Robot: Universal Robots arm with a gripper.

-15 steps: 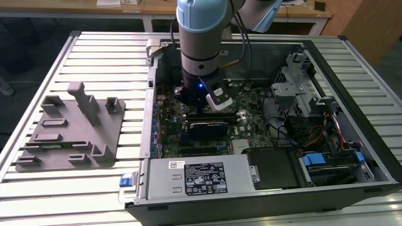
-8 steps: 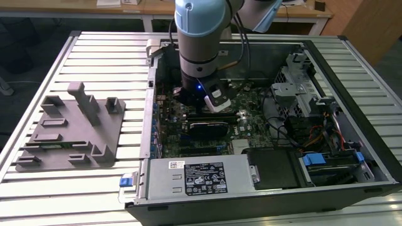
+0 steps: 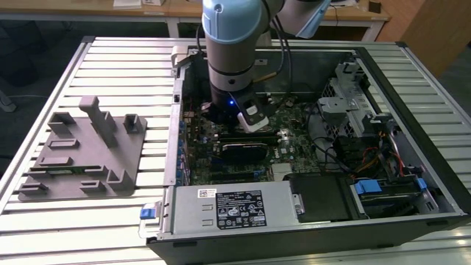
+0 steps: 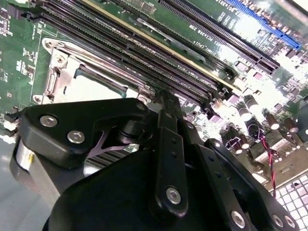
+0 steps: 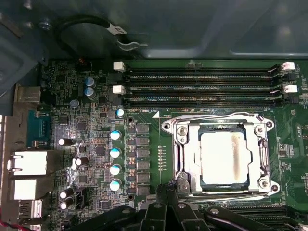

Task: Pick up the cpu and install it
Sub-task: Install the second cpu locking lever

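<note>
The cpu (image 5: 224,158), a pale silvery square, lies flat inside the open metal socket frame (image 5: 182,144) on the green motherboard; it also appears in the second wrist view (image 4: 94,90). My gripper (image 5: 169,186) is shut with nothing between its fingers. Its tips hover just off one corner of the socket frame, beside the cpu and apart from it. In the second wrist view the black fingers (image 4: 163,103) meet close to the memory slots (image 4: 159,57). The arm (image 3: 231,66) reaches down into the computer case in the exterior view.
The open computer case (image 3: 368,55) lies on a slatted metal table (image 3: 110,61). A grey plastic holder block (image 3: 81,157) stands at the exterior view's left. Capacitors (image 5: 115,159), rear ports (image 5: 29,163), cables (image 3: 346,154) and a power supply (image 3: 228,207) surround the socket.
</note>
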